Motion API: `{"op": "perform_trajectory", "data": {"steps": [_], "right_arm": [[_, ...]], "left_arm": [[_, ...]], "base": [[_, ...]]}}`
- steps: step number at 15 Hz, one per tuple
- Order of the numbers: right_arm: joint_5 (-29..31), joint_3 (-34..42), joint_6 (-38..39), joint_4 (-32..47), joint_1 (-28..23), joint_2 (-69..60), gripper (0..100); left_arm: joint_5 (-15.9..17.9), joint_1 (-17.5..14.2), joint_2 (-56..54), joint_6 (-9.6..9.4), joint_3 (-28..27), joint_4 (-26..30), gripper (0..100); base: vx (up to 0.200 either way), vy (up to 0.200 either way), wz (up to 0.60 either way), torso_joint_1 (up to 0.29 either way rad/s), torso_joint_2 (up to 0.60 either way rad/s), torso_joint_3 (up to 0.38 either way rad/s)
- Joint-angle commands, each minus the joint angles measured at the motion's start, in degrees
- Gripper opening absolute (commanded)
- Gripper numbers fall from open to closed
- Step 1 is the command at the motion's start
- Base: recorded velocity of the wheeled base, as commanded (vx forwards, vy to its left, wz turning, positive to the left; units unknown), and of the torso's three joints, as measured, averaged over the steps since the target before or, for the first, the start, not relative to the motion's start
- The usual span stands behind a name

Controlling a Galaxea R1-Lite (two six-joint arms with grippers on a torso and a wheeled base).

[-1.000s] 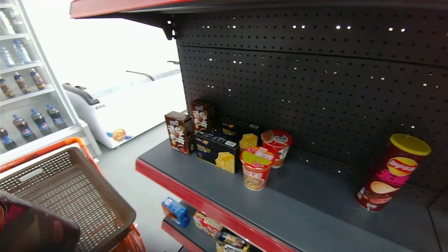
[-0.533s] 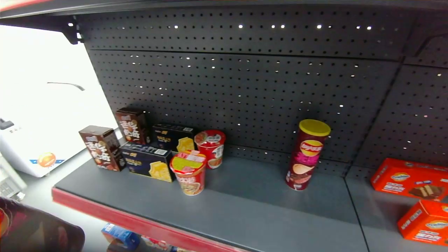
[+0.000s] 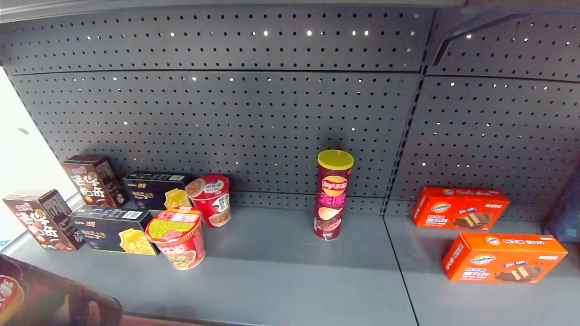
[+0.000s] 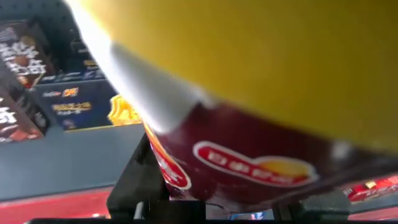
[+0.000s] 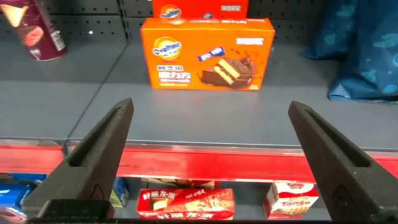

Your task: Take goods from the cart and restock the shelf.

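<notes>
- One arm only: carry held can (image 3: 50, 296), clamped in left gripper (image 4: 217, 202) at 7 o'clock, toward standing can (image 3: 334, 194) at 4 o'clock.
- Leave right gripper (image 5: 210, 112) idle, jaws spread, empty.

Two brown boxes (image 3: 43, 219), two navy boxes (image 3: 113, 228), two noodle cups (image 3: 179, 237), two orange boxes (image 3: 503, 256), seemingly two crisp cans (image 3: 333, 194).

Moderately bright, even light from overhead on the grey shelf (image 3: 281, 276); front edge lighter, rear half in soft shadow. Blown-out white glare past the shelf's left edge. Pinpoints of backlight through the pegboard panel (image 3: 253, 113). Short soft shadows beside the standing chip can (image 3: 334, 194) and orange boxes (image 3: 503, 256). Straight lines bowed toward head-view corners. Pale glints on the held chip can (image 4: 249, 168).
</notes>
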State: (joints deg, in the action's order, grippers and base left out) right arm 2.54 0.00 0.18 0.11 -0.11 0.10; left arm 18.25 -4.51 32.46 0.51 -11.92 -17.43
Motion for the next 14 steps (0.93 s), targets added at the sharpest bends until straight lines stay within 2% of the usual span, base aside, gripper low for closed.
{"op": "perform_trajectory", "data": {"steps": [1, 2, 4, 6, 11, 12, 14], "right_arm": [[0.0, 0.0, 0.0, 0.0, 0.0, 0.1, 100], [0.0, 0.0, 0.0, 0.0, 0.0, 0.1, 100], [-0.1, 0.0, 0.0, 0.0, 0.0, 0.0, 100], [-0.1, 0.0, 0.0, 0.0, 0.0, 0.0, 100], [-0.1, 0.0, 0.0, 0.0, 0.0, 0.0, 100], [-0.1, 0.0, 0.0, 0.0, 0.0, 0.0, 100], [-1.1, -0.1, -0.4, 0.2, 0.1, 0.2, 100]], "left_arm": [[0.0, 0.0, 0.1, 0.02, 0.5, -0.1, 0], [0.0, 0.0, 0.1, 0.02, 0.7, -0.1, 0], [0.1, 0.2, -0.4, 0.02, 1.6, -0.1, 0], [-0.1, 2.0, -0.5, 0.02, 1.7, -0.1, 0], [0.0, 2.5, -0.5, 0.02, -0.4, -0.9, 0], [0.1, 3.7, -1.0, 0.02, -1.9, -0.7, 0], [1.2, 8.9, -4.9, -0.25, -3.3, 0.6, 0]], "base": [[0.000, 0.000, 0.00, 0.000, 0.00, 0.000], [0.000, 0.000, 0.00, 0.000, 0.00, 0.000], [0.000, 0.000, -0.60, 0.002, 0.00, 0.002], [0.000, 0.000, 0.00, 0.000, 0.00, 0.000], [0.000, 0.000, 0.00, 0.000, 0.00, 0.000], [0.000, 0.000, 0.00, 0.000, 0.00, 0.000], [0.000, 0.000, 0.00, 0.000, 0.00, 0.000]]}}
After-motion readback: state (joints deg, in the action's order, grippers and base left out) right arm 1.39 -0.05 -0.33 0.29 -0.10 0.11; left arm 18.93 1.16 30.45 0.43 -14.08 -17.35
